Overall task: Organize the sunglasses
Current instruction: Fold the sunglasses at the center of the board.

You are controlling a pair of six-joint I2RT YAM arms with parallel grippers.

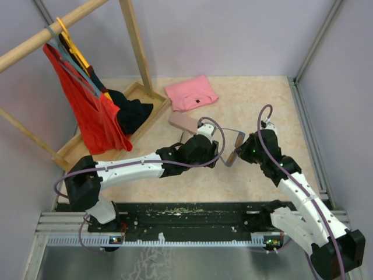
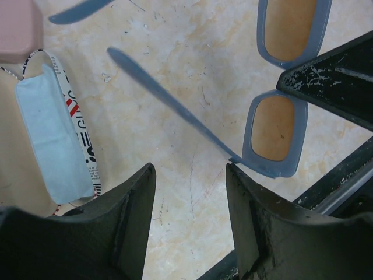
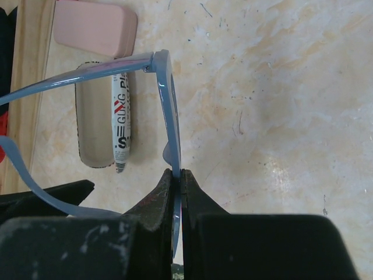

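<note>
The grey-blue sunglasses point(image 1: 238, 139) hang over the table's middle with both temples spread. My right gripper point(image 3: 176, 173) is shut on the front frame point(image 3: 166, 99), near one lens. In the left wrist view the brownish-looking lenses and frame point(image 2: 274, 170) show at the right, with one temple point(image 2: 169, 100) running out to the left. My left gripper point(image 2: 189, 175) is open and holds nothing. Its right finger point(image 2: 245, 204) sits just below the hinge corner of the frame. From above, the left gripper point(image 1: 217, 157) sits just left of the right gripper point(image 1: 240, 150).
An open letter-patterned case point(image 2: 87, 146) with a light blue cloth point(image 2: 49, 134) in it lies left of the glasses, and a pink case point(image 3: 96, 26) lies beyond it. A pink cloth point(image 1: 191, 92) lies further back. A wooden tray point(image 1: 76, 146) with clothes and a rack stand at the left.
</note>
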